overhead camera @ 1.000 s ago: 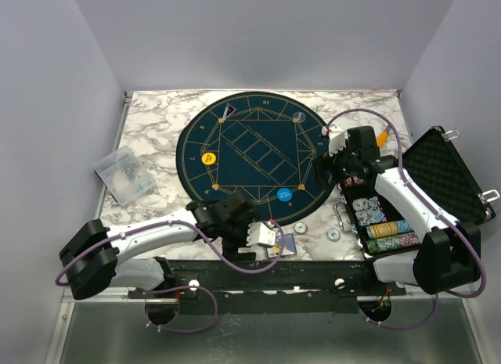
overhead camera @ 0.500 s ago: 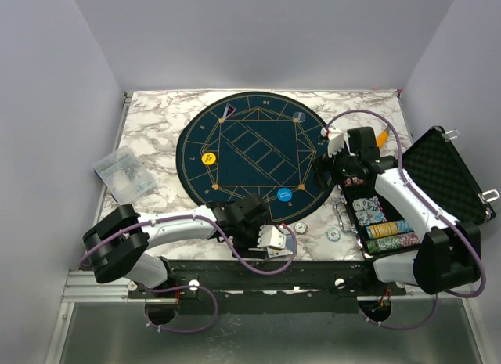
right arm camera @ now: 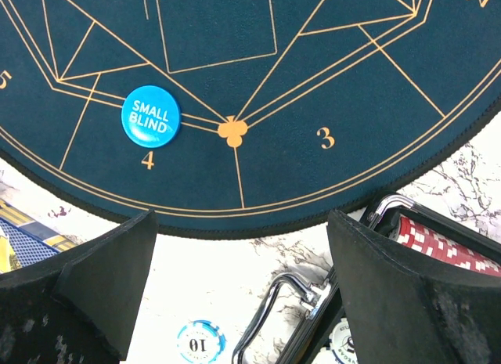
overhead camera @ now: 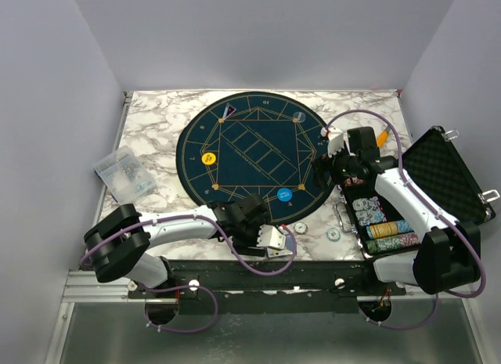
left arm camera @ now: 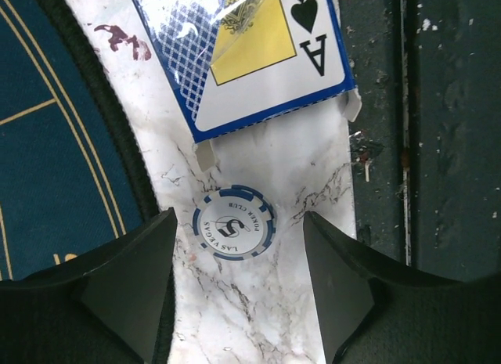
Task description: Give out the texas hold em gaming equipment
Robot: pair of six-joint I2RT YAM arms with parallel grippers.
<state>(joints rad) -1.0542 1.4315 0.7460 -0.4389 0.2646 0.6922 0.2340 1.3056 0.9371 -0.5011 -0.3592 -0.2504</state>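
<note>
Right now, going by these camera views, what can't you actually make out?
- Card pack: left wrist view, top edge cuts it off; only an ace of spades shows.
- Chip marked 10: right wrist view, bottom edge clips it.
- Red chips: right wrist view, partly behind a finger.
- Yellow button: top view, lettering too small to read.

Card deck cut off at top edge; chip marked 10 clipped by bottom edge.
</note>
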